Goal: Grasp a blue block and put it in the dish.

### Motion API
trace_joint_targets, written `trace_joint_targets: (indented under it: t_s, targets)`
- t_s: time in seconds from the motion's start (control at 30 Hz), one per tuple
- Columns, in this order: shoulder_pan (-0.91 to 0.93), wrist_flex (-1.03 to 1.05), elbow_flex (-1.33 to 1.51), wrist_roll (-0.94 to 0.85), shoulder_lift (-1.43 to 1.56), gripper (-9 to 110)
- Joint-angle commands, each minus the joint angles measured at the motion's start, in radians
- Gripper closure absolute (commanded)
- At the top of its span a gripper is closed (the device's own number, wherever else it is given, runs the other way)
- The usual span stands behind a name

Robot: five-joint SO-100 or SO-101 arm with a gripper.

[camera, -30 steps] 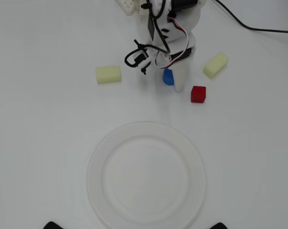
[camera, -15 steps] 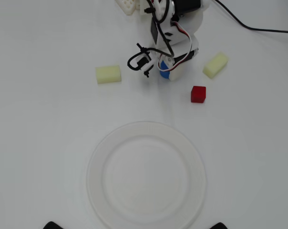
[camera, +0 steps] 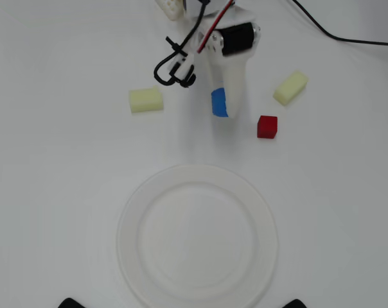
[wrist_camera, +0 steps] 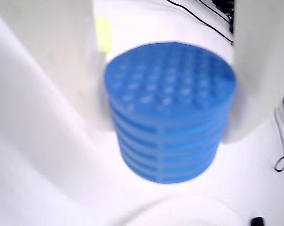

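The blue block (camera: 220, 102) is a small ribbed blue cylinder on the white table, above the dish in the overhead view and mostly covered by my white gripper (camera: 221, 108). In the wrist view the blue block (wrist_camera: 170, 108) fills the middle, with my gripper (wrist_camera: 168, 127) around it and a white finger (wrist_camera: 255, 70) pressed against each side. I cannot tell whether it rests on the table or is lifted. The dish (camera: 131, 212) is a large round white plate, empty, below the gripper in the overhead view. Its rim (wrist_camera: 179, 212) shows at the wrist view's bottom edge.
In the overhead view a pale yellow block (camera: 146, 99) lies left of the gripper and another (camera: 290, 88) to its right. A red cube (camera: 267, 126) sits just right of the blue block. A black cable (camera: 335, 35) runs along the top right.
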Motion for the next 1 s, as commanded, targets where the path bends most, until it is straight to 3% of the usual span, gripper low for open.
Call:
trace_joint_targets:
  t_s: [0.0,0.27,0.67,0.97]
  targets:
    - [0.06,-0.115,0.067,-0.035,0.135,101]
    - [0.123,-0.302,-0.005,-0.048,-0.153,101]
    - [0.137,-0.264,-0.594,0.061,-0.873,101]
    - [0.117,-0.218,-0.758,0.086,-1.108,101]
